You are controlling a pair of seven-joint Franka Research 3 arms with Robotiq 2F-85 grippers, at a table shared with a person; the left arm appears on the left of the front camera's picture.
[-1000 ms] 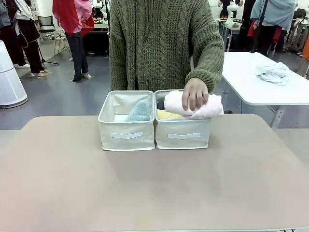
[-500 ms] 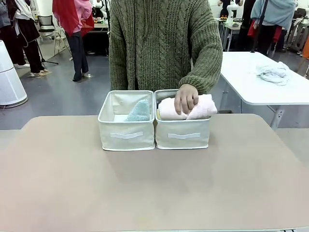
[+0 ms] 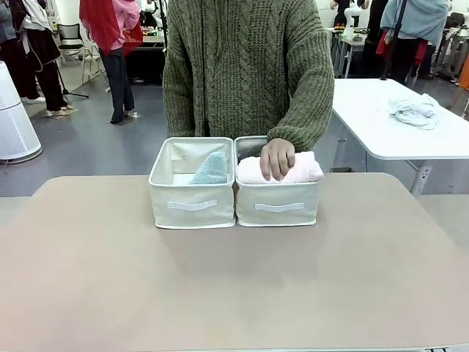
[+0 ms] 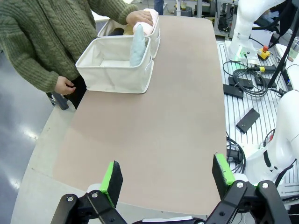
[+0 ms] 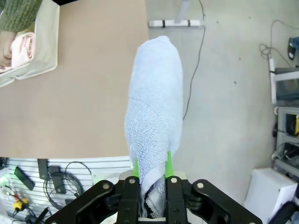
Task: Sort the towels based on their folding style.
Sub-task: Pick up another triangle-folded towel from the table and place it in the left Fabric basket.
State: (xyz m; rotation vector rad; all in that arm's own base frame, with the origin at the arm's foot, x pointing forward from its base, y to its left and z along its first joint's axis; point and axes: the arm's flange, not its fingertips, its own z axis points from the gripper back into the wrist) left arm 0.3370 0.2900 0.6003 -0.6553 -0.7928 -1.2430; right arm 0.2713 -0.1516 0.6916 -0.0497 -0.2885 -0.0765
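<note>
A person's hand presses a pink rolled towel into the right fabric bin. A pale green cone towel stands in the left bin. From the left wrist view, my left gripper hangs open and empty over the near end of the table, far from the bins; the green cone and pink roll show at the top. My right gripper is shut on the base of a lavender-blue towel, which tapers away from the fingers above the table's edge and the floor.
The tan table is bare in front of the bins. The person in a green knit sweater stands right behind them. A white side table stands to the right. Cables and another robot base lie beside the table.
The person's hand has lowered the pink roll from above the right bin down into it. The green cone has not moved.
</note>
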